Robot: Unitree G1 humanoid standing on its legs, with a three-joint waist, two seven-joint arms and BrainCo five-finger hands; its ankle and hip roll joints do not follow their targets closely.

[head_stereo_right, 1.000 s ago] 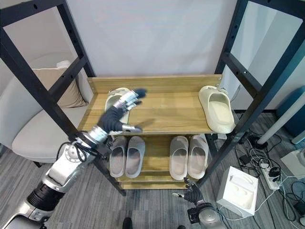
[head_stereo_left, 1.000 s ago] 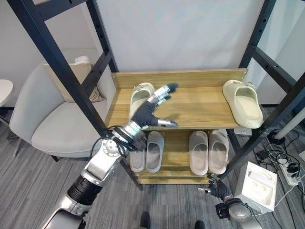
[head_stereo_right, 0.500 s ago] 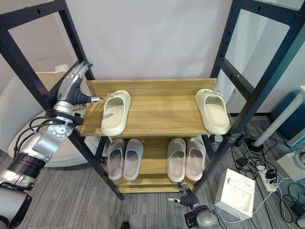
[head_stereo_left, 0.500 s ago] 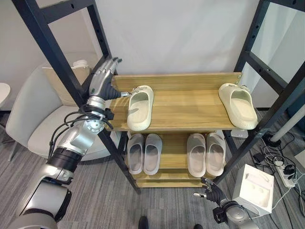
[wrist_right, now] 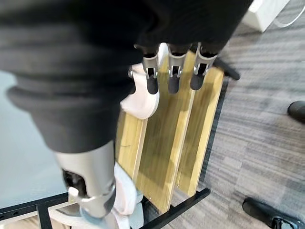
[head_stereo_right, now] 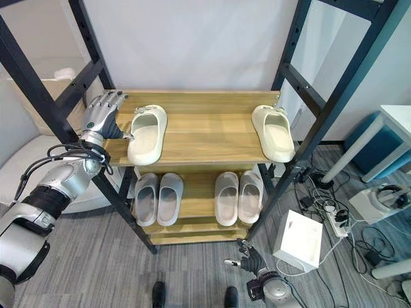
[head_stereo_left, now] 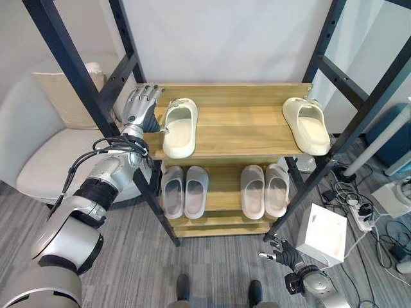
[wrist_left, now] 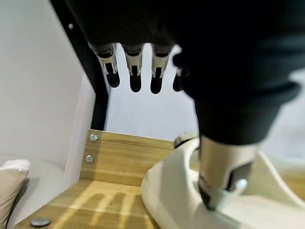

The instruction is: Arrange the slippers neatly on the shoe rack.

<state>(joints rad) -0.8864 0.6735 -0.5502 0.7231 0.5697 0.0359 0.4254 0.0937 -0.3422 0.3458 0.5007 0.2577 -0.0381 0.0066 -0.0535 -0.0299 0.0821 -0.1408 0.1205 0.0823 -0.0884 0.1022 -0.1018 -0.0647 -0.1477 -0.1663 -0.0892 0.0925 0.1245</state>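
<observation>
Two cream slippers lie on the wooden top shelf [head_stereo_left: 237, 138] of the shoe rack, far apart: the left cream slipper [head_stereo_left: 179, 129] near the left end, the right cream slipper [head_stereo_left: 307, 125] at the right end. My left hand [head_stereo_left: 137, 106] is at the shelf's left edge beside the left one, open, fingers straight and pointing up. In the left wrist view its thumb tip [wrist_left: 217, 188] touches the side of that slipper [wrist_left: 171, 202]. My right hand [head_stereo_left: 283, 254] hangs low over the floor in front of the rack, open with nothing in it.
Two pairs of grey slippers [head_stereo_left: 183, 191] [head_stereo_left: 264, 190] stand side by side on the lower shelf. Black frame posts [head_stereo_left: 70, 67] [head_stereo_left: 359, 109] flank the rack. A light armchair [head_stereo_left: 38, 160] is at the left; a white box [head_stereo_left: 324, 235] and a power strip [head_stereo_left: 357, 217] lie on the floor at the right.
My left hand drew back from over the left cream slipper to the shelf's left edge, rose by the post, then came down beside the slipper. The camera has shifted.
</observation>
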